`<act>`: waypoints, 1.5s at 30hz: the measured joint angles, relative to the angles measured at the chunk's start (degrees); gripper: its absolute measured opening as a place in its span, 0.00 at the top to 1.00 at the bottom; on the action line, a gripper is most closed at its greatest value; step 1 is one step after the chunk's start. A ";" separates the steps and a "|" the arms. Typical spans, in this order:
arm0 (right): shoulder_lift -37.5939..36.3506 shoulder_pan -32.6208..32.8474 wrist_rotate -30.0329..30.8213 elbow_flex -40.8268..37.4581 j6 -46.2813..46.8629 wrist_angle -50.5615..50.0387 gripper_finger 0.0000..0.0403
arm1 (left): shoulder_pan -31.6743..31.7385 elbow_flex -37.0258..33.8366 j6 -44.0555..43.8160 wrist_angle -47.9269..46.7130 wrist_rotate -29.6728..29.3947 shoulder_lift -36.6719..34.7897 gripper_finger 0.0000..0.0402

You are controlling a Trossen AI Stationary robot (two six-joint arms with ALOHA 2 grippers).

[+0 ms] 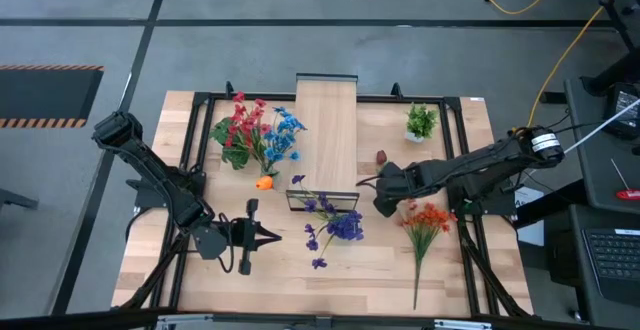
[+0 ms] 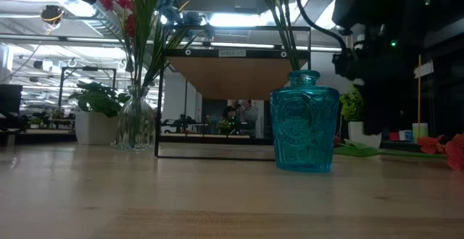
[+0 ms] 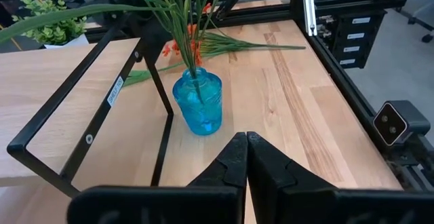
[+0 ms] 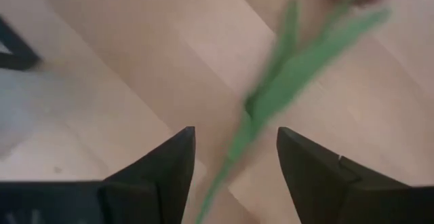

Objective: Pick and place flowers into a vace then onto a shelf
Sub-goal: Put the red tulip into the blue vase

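A dark red tulip (image 1: 381,156) lies on the table right of the shelf (image 1: 327,130). My right gripper (image 1: 372,184) hovers over it, open. In the right wrist view the green stem (image 4: 271,102) runs between the two fingers (image 4: 234,139) with a gap on each side. Purple flowers stand in a blue vase (image 2: 304,121) in front of the shelf. Red and blue flowers fill a clear vase (image 2: 135,123). Orange flowers (image 1: 425,220) lie flat on the table. My left gripper (image 3: 246,142) waits, shut, left of the blue vase (image 3: 198,102).
A small green leafy plant in a white pot (image 1: 421,122) stands at the far right of the table. An orange bloom (image 1: 263,182) leans out of the clear vase. The shelf's black frame (image 3: 156,81) stands close to the blue vase. Black rails (image 1: 470,240) edge the table.
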 joint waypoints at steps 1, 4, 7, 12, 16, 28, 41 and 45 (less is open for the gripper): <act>0.00 -0.19 0.00 -0.34 -1.20 1.59 0.48 | 0.00 0.00 0.00 -0.04 0.00 0.00 1.00; 0.00 -0.98 0.00 -1.22 -2.29 3.67 0.49 | 0.00 0.00 0.00 -0.06 0.00 0.00 0.99; 0.00 -1.63 0.03 -1.92 -1.53 3.95 0.50 | 0.00 0.00 -0.23 -0.21 0.00 0.00 0.98; 0.00 -2.11 -0.04 -3.07 -1.01 4.47 0.50 | 0.00 0.00 -0.39 -0.27 0.00 0.00 0.99; -0.02 -2.11 -0.02 -4.30 -0.96 7.30 0.50 | 0.00 0.00 -0.42 -0.28 0.00 0.00 1.00; -0.02 -2.11 -0.02 -9.25 2.08 10.42 0.50 | 0.00 -0.02 -0.46 -0.28 0.00 0.00 0.99; -0.04 -2.11 0.14 -9.94 6.38 13.75 0.89 | 0.00 -0.02 -0.44 -0.28 0.00 0.00 0.98; -0.04 -2.13 2.11 -9.96 6.60 16.56 0.97 | 0.00 -0.02 -0.44 -0.28 0.00 0.00 0.99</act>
